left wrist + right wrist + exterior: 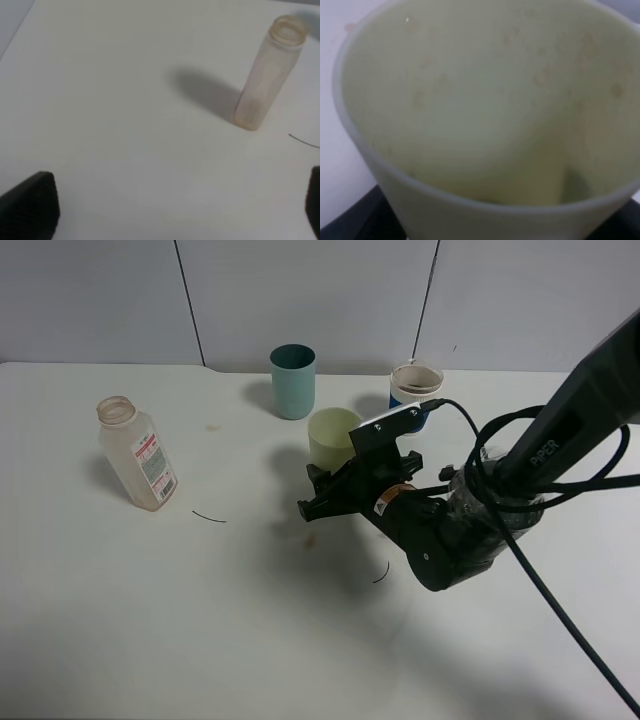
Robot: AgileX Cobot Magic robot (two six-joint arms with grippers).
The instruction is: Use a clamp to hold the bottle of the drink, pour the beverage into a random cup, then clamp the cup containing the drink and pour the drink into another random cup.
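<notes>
The clear plastic bottle [138, 454] stands upright and uncapped at the left of the table; it also shows in the left wrist view [267, 75]. My left gripper [172, 210] is open and empty, well short of the bottle. A pale green cup [333, 437] stands mid-table and fills the right wrist view [480, 110], its inside spotted with droplets. My right gripper [310, 495] is at this cup. Its black fingers [350, 222] show low on either side of the cup. Whether they press on it is hidden.
A teal cup [293, 380] stands at the back centre. A blue and white cup [415, 392] with a brown rim stands behind the right arm. Two thin dark curved marks [210, 517] lie on the white table [150, 620].
</notes>
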